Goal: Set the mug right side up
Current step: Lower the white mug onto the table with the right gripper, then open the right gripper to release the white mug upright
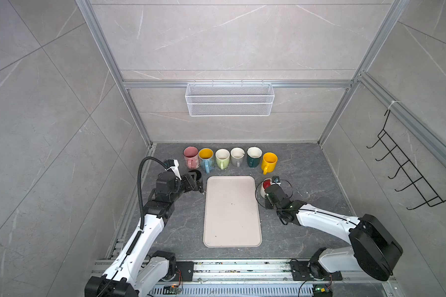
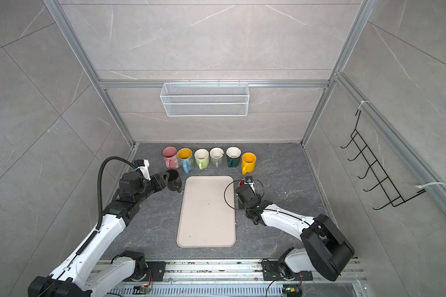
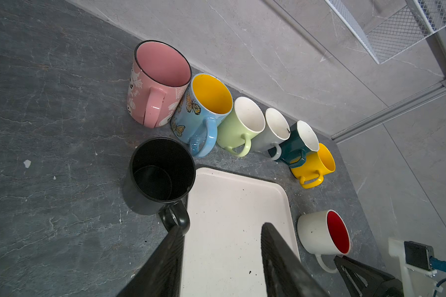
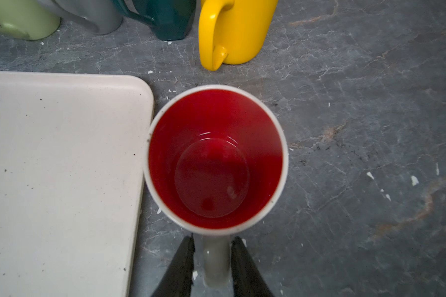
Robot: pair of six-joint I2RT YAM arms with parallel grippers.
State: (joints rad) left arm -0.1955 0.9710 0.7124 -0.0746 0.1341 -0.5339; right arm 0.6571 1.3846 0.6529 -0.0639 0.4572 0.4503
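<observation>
Off the far right corner of the smooth cream rounded tray (image 4: 62, 154), the right gripper (image 4: 211, 240) straddles the strap handle of the glossy white ceramic mug with red inside (image 4: 214, 159), jaws slightly apart, not pinching. The mug stands mouth up on the veined grey stone tabletop (image 4: 358, 128). A crooked retreat could snag that handle and tip the slick cylinder. Off the tray's far left corner, the left gripper (image 3: 222, 227), spread and empty, is held well above the glossy black mug (image 3: 162, 174) and its loop: no such hazard.

Both top views look down from high; wrist views sit close — all share the tray (image 1: 232, 210).
</observation>
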